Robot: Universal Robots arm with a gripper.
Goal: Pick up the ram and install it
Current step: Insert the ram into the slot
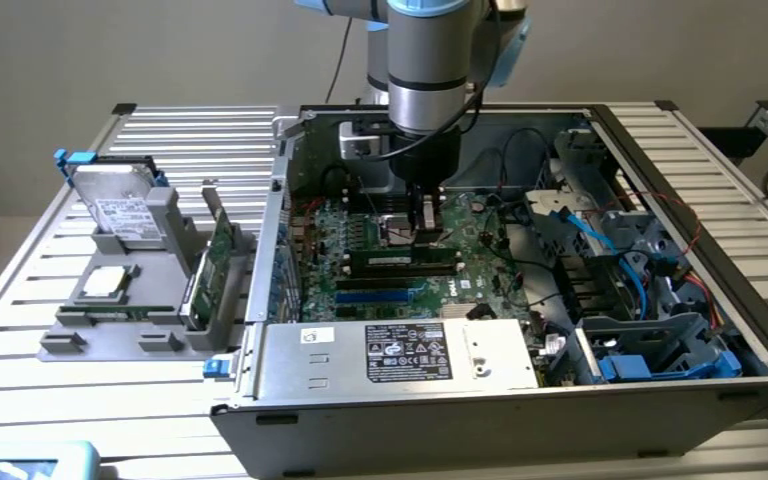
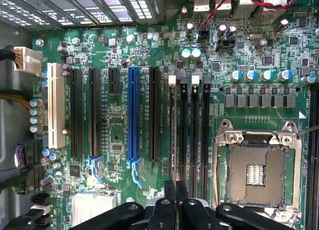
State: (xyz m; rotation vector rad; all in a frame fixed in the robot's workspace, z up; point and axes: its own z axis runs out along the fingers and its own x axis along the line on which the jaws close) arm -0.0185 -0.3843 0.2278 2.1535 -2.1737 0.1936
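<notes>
Open computer case (image 1: 272, 240) lies on its side on a slatted table (image 1: 37, 400). Inside it: green motherboard (image 2: 249, 56), silver power supply (image 1: 411, 352) along the near wall, blue cables (image 1: 631, 255) and a drive cage (image 1: 658, 345) toward the exterior view's right.

The ram (image 1: 404, 259) stands on edge in the row of memory slots at mid-board, label facing the near wall.

Gripper (image 1: 424, 232) hangs straight down just above the stick's top edge, fingers pressed together; contact with it cannot be told. In the wrist view the gripper (image 2: 175, 187) sits over the slot lanes, between the blue slot (image 2: 133, 115) and the bare CPU socket (image 2: 259, 175).

Outside the case, a grey holder tray (image 1: 104, 345) carries a hard drive (image 1: 117, 205) and an upright green card (image 1: 217, 262).

Room: the case top is open; black cables loop close on the exterior view's right of the arm.
</notes>
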